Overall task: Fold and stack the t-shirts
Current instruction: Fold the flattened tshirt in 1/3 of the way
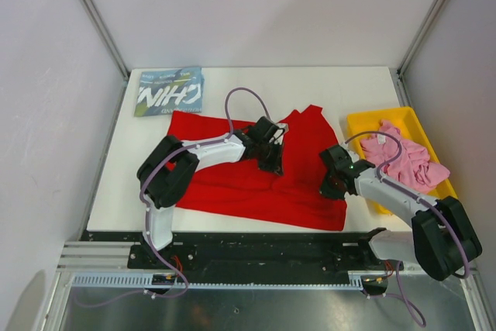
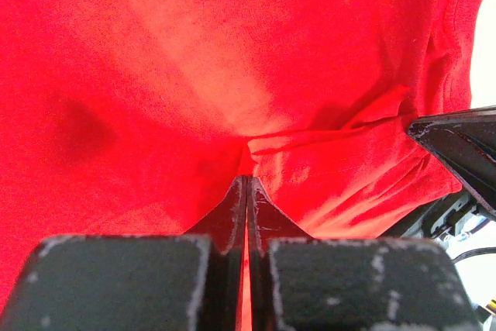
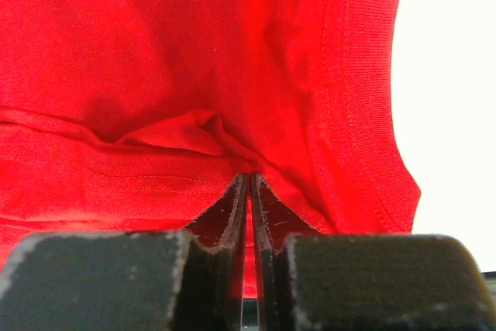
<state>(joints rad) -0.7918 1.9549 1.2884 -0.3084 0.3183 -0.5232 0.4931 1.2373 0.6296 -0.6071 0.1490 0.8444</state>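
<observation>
The red t-shirt (image 1: pixel 232 184) lies spread, plain side up, across the middle of the table. My left gripper (image 1: pixel 271 162) is down on its middle, shut on a small raised fold of red cloth (image 2: pixel 310 153), fingertips together (image 2: pixel 248 180). My right gripper (image 1: pixel 332 185) is at the shirt's right edge. Its jaws (image 3: pixel 249 177) are pinched on a ridge of red cloth beside the ribbed hem (image 3: pixel 364 114). The blue t-shirt (image 1: pixel 169 91) with white letters lies folded at the back left corner. The pink t-shirt (image 1: pixel 403 159) is crumpled in the tray.
A yellow plastic tray (image 1: pixel 364 120) stands at the right side of the white table (image 1: pixel 132 153), close to my right arm. Grey walls and metal posts enclose the table at the back and sides.
</observation>
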